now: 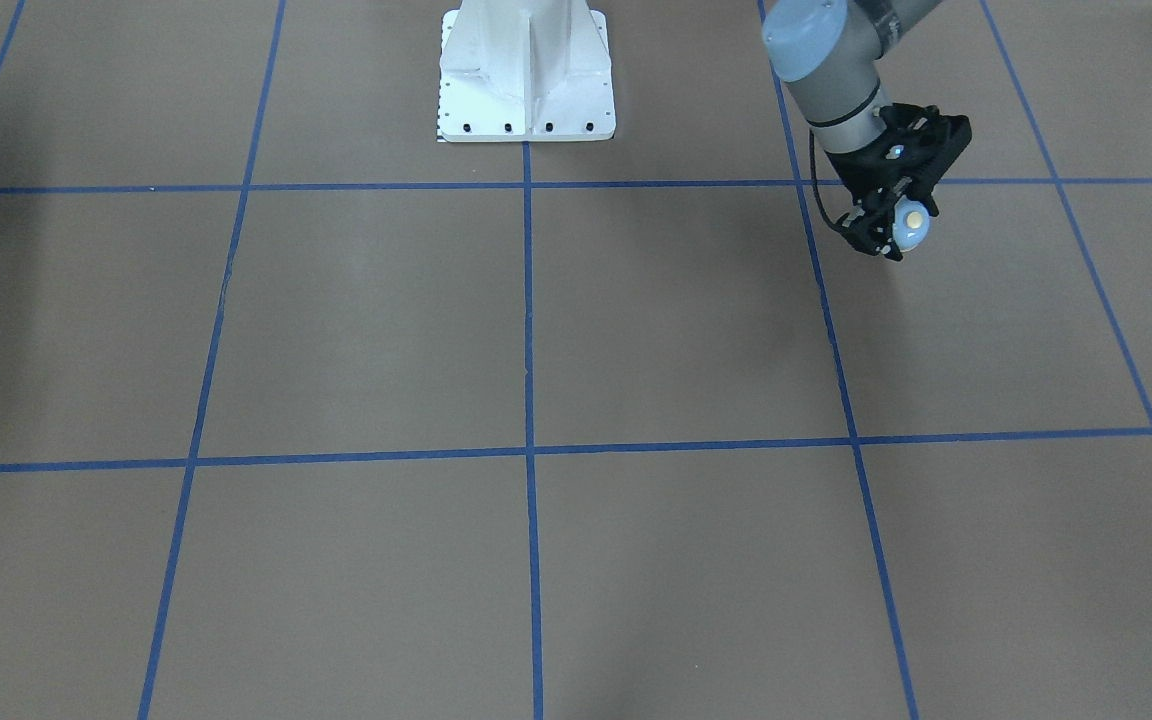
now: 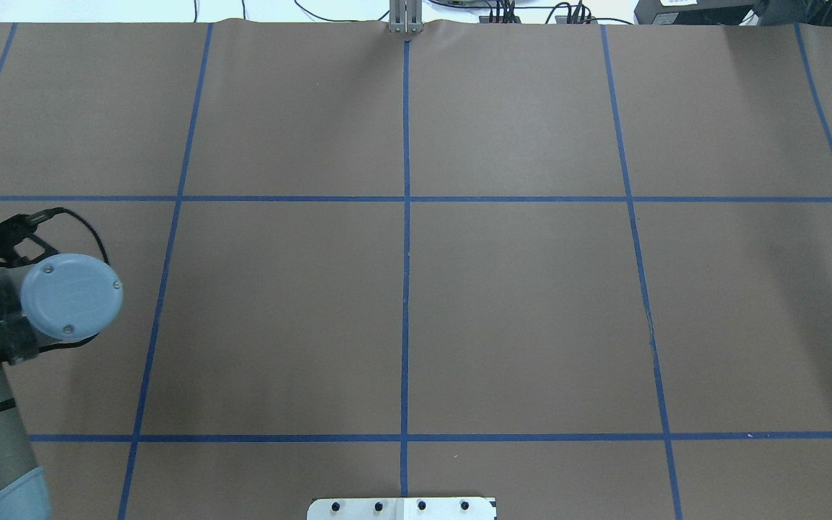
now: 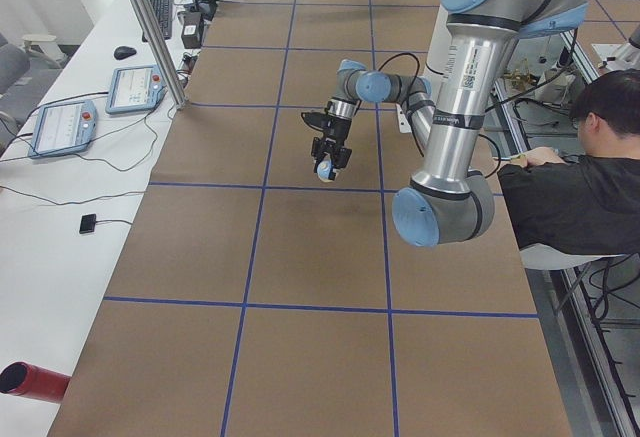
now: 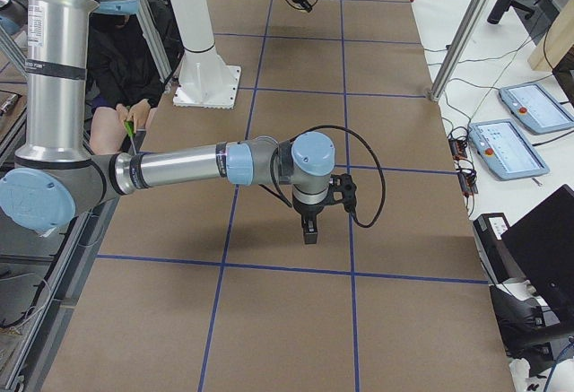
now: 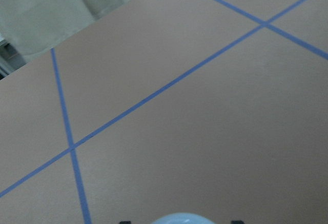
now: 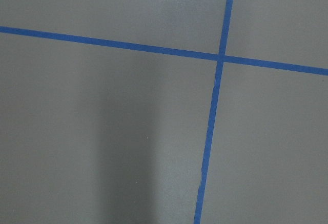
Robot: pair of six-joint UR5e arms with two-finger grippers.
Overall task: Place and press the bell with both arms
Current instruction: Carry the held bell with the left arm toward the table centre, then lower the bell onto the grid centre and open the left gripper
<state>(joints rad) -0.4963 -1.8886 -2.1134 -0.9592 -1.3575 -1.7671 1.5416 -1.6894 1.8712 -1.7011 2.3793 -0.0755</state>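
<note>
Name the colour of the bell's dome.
Light blue; the bell shows best in the exterior front-facing view.

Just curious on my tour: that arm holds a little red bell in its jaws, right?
Not red: the bell is light blue with a cream button. The arm does hold it in its jaws, as the front-facing view shows.
</note>
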